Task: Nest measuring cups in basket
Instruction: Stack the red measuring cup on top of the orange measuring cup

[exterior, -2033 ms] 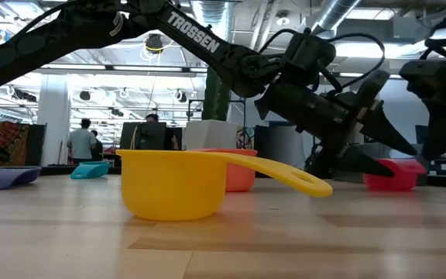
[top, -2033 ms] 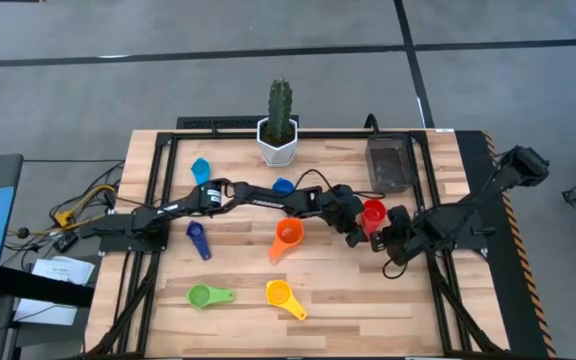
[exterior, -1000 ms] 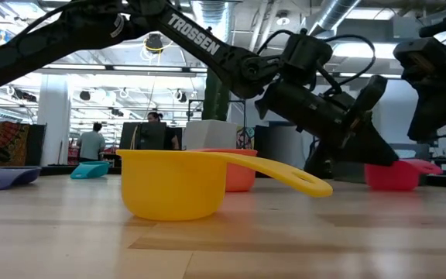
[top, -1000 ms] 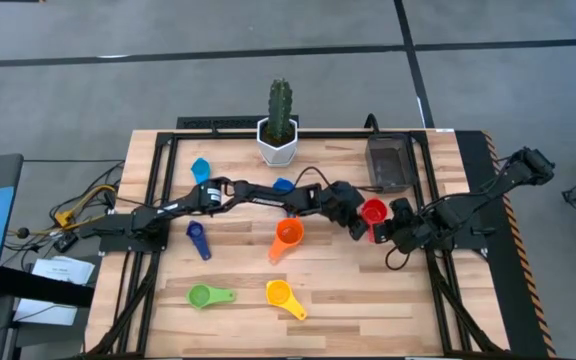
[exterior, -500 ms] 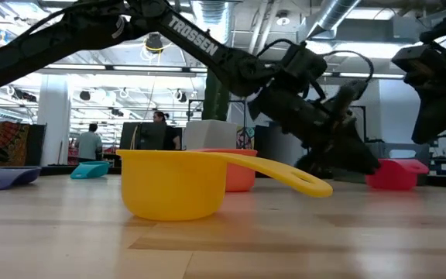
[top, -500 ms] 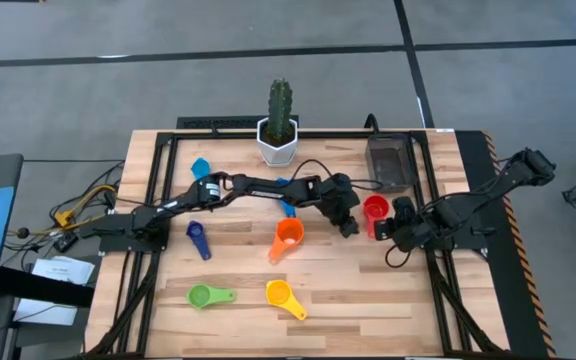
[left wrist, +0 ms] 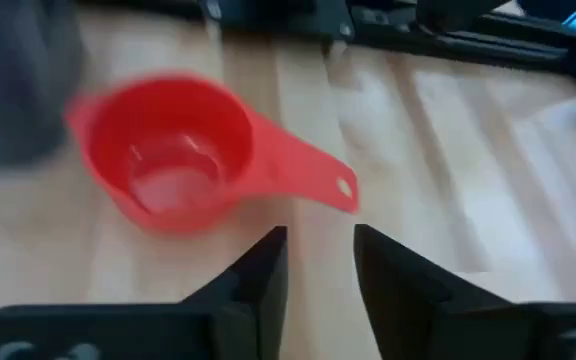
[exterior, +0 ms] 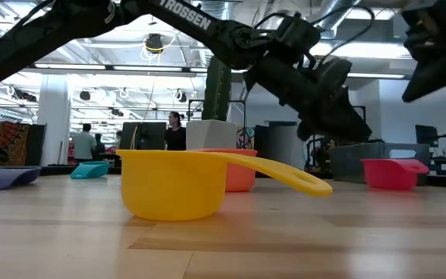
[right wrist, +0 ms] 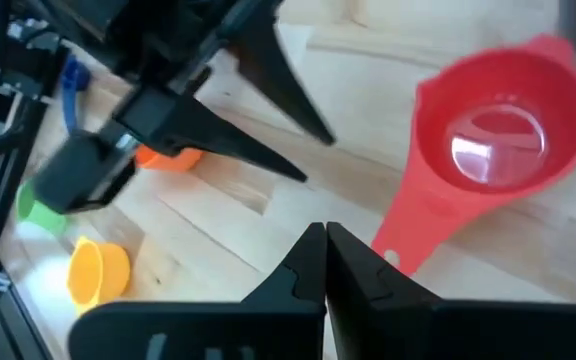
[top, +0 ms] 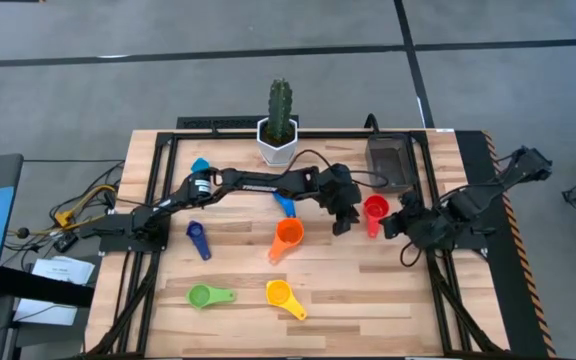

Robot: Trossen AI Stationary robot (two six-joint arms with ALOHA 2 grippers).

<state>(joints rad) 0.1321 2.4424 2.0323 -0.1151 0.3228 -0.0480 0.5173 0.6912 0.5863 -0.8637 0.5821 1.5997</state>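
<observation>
The red measuring cup (top: 375,210) stands on its base on the table just in front of the dark grey basket (top: 390,165), handle toward the near edge. My left gripper (top: 341,225) hovers to its left, lifted above the table (exterior: 355,124), open with nothing between its fingers (left wrist: 320,250). My right gripper (top: 396,222) hangs to the cup's right, shut (right wrist: 325,245), beside the cup's handle (right wrist: 408,235) and above it. Orange (top: 287,235), yellow (top: 283,295), green (top: 206,295), dark blue (top: 197,238), blue (top: 285,204) and light blue (top: 200,166) cups lie on the table.
A white pot with a cactus (top: 280,140) stands at the far edge, left of the basket. Black frame rails (top: 438,280) run along the table's sides. Bare wood lies near the front right (top: 368,310). People show in the room beyond the table (exterior: 175,128).
My left gripper has risen off the table, drawn back from the red cup toward the table's left, rolled about its own line, and its fingers have closed a little. My right gripper has risen as well. The red cup stays where it stood.
</observation>
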